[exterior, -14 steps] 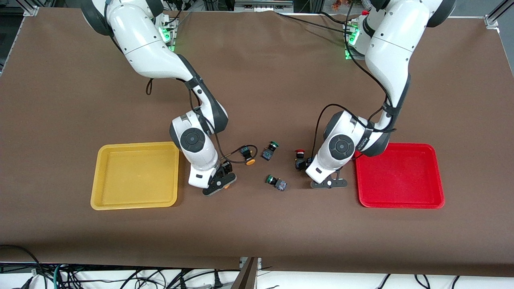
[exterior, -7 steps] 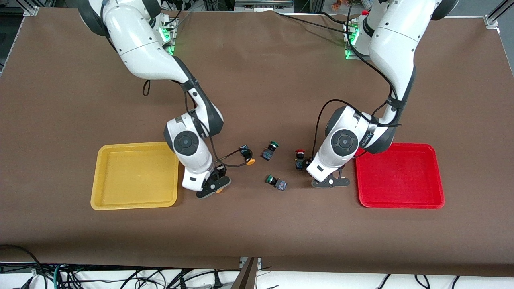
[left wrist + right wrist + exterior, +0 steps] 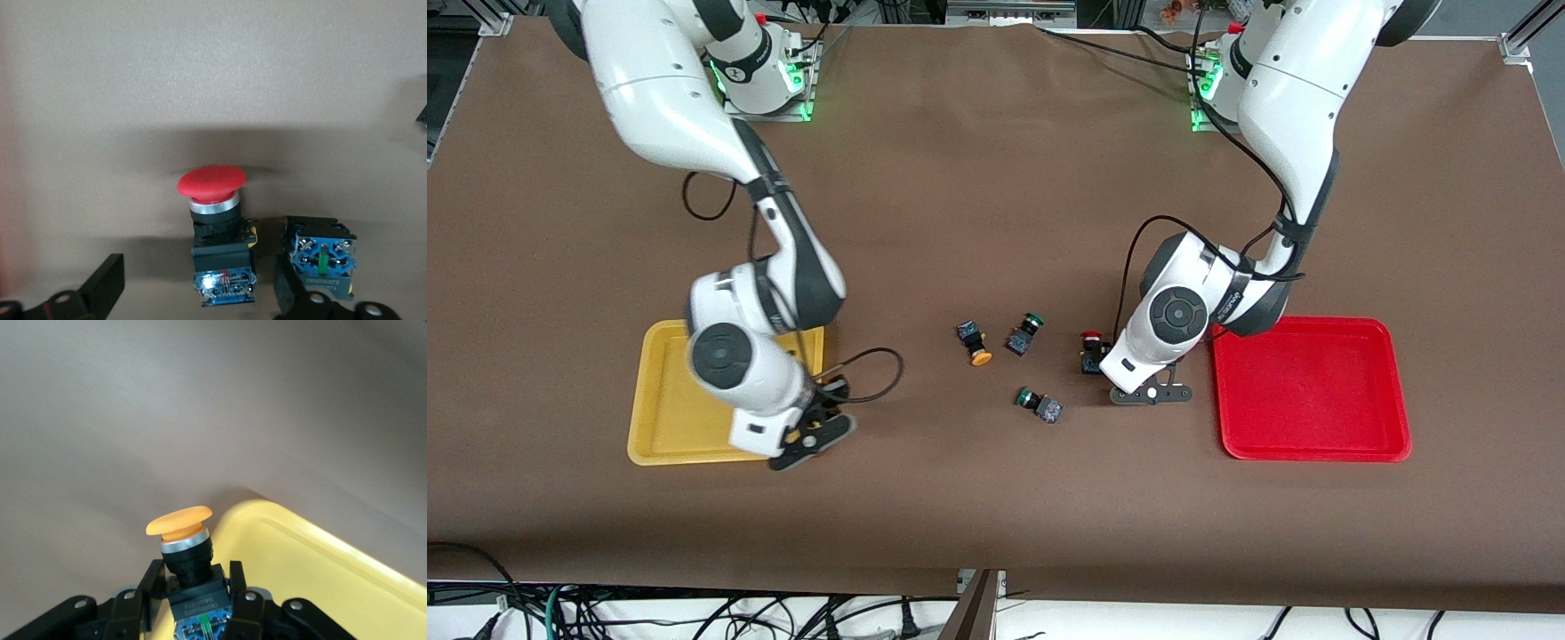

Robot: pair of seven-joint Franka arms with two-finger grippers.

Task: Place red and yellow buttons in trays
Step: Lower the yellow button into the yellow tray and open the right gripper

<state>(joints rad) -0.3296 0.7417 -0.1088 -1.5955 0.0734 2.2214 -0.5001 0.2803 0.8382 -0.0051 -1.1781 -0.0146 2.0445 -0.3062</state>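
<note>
Orange-yellow round cap on a dark blocky body: this push-button switch (image 3: 187, 543) is clamped between the closed fingers of my right gripper (image 3: 809, 434). The gripper hangs over the corner of the shallow yellow plastic tray (image 3: 667, 400) that lies nearest the front camera and the table's middle. My left gripper (image 3: 1152, 394) is low over the brown table cloth (image 3: 996, 516), fingers (image 3: 100, 287) spread. Between them lies a red-capped, dark-bodied push-button switch (image 3: 213, 220), gripped by neither. A second dark switch body with a blue end (image 3: 323, 257) sits just beside it; its cap is hidden. The shallow red plastic tray (image 3: 1316, 391) lies near this gripper, toward the left arm's end. A loose yellow-capped switch (image 3: 974, 345) and two green-capped switches (image 3: 1024, 333) (image 3: 1039, 404) rest mid-table.
</note>
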